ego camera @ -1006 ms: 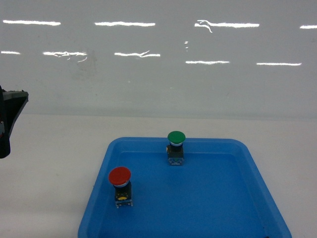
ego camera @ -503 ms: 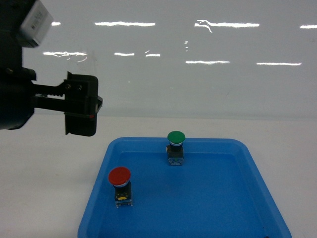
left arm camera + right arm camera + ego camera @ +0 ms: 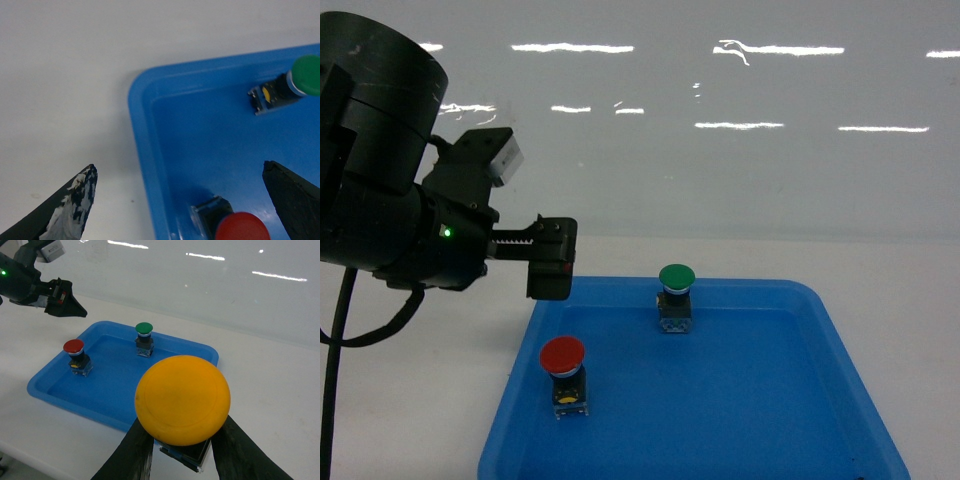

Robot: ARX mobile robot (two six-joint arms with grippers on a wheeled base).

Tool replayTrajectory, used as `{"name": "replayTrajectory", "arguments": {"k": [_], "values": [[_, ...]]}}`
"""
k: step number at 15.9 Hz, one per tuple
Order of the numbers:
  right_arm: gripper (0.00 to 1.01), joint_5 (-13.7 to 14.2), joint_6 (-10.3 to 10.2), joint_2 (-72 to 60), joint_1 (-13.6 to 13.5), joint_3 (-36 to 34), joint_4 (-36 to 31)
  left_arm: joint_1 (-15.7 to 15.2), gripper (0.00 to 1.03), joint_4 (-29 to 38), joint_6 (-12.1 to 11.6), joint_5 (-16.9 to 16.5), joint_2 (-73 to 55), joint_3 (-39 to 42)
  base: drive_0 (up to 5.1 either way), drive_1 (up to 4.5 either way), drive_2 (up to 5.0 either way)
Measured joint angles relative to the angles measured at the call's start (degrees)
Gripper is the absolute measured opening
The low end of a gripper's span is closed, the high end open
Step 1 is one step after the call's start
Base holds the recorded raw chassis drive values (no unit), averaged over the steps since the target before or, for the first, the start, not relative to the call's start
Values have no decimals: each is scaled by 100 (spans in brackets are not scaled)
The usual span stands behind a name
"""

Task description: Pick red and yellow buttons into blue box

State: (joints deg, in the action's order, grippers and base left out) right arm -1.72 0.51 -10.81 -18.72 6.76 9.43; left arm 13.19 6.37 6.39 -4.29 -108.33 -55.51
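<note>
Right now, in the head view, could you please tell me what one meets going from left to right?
Left arm body, then left gripper, then the red button, then the green button, with the blue tray's right rim farthest right.

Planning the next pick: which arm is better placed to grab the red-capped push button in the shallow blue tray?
Left. Its open gripper hangs just above the red-capped push button at the shallow blue tray corner, while the right gripper is already shut on the yellow-capped push button.
</note>
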Motion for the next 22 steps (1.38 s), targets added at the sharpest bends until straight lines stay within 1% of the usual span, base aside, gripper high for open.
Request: {"name": "replayTrajectory", "arguments": {"k": [2,3,5,6,7,11,13,15,18,19,22], "values": [[25,0,0,0,0,0,0,173,98,-212,184,-105,2,11,0,0,0],[25,0,0,0,0,0,0,275,98,-398,378,-243,9,46,0,0,0],[25,0,0,0,0,0,0,431,98,-461,560,-378,11,131,0,0,0],[25,0,0,0,0,0,0,481,98,-363,564,-321,11,175,0,0,0],[25,0,0,0,2,0,0,501,98,-297,564,-345,9,201,0,0,0],[25,0,0,0,2,0,0,461,98,-168,562,-402,-181,203,0,0,0],[25,0,0,0,0,0,0,391,98,-201,562,-553,-374,203,0,0,0],[25,0,0,0,0,0,0,328,98,-142,540,-603,-490,195,0,0,0],[25,0,0,0,0,0,0,315,98,-177,531,-723,-610,164,0,0,0],[25,0,0,0,0,0,0,315,98,-295,616,-933,-673,116,0,0,0],[25,0,0,0,0,0,0,326,98,-236,627,-955,-763,42,0,0,0]]}}
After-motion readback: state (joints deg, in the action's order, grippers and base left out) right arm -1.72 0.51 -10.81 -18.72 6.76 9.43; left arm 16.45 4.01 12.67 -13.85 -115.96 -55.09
